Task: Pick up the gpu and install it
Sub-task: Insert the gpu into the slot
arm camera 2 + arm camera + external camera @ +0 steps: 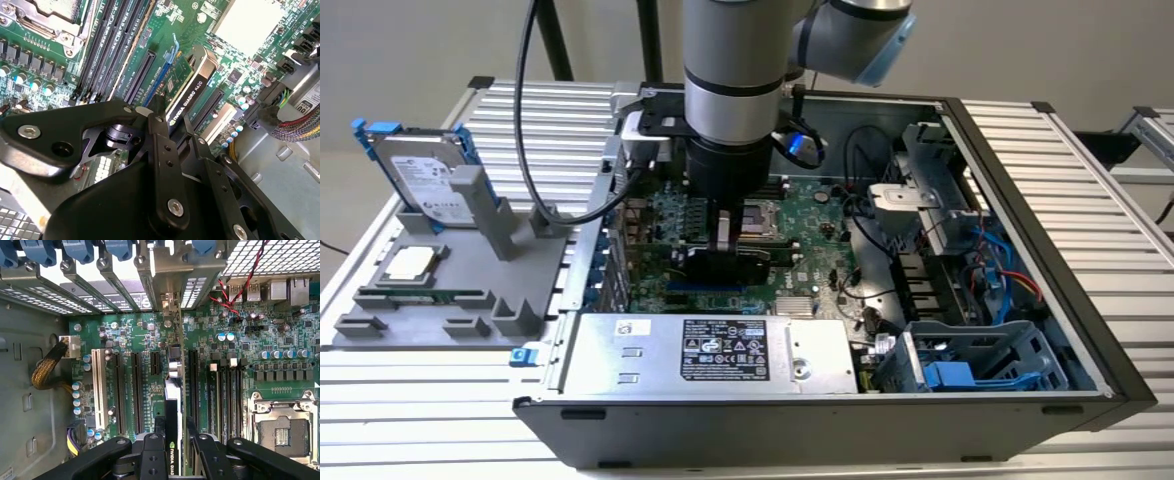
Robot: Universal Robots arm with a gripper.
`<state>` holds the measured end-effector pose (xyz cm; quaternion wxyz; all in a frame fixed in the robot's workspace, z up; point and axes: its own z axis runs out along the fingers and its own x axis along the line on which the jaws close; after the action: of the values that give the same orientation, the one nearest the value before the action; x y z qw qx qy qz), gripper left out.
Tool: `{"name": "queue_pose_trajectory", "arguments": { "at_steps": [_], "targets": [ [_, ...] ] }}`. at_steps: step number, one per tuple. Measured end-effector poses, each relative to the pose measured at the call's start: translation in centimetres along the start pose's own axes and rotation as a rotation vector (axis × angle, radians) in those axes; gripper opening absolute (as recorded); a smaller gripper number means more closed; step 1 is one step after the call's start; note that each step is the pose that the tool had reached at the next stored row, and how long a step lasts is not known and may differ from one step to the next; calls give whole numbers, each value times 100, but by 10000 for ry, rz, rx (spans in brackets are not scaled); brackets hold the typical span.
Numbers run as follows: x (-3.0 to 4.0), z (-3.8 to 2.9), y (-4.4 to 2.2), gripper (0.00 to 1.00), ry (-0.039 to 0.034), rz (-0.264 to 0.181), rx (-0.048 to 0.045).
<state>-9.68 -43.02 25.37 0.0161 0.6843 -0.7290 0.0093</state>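
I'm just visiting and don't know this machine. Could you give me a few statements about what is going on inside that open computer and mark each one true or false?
1. The gripper is shut on the gpu. True.
2. The gpu lies on the grey holder outside the case. False: it stands edge-on over the motherboard, held between the fingers.
3. The silver hard drive stands in the grey holder on the exterior view's left. True.
4. The computer case is closed. False: its side is open.
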Motion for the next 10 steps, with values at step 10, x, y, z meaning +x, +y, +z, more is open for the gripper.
{"name": "queue_pose_trajectory", "arguments": {
  "at_steps": [10],
  "targets": [
    [24,2,-1,0,0,0,1]
  ]
}}
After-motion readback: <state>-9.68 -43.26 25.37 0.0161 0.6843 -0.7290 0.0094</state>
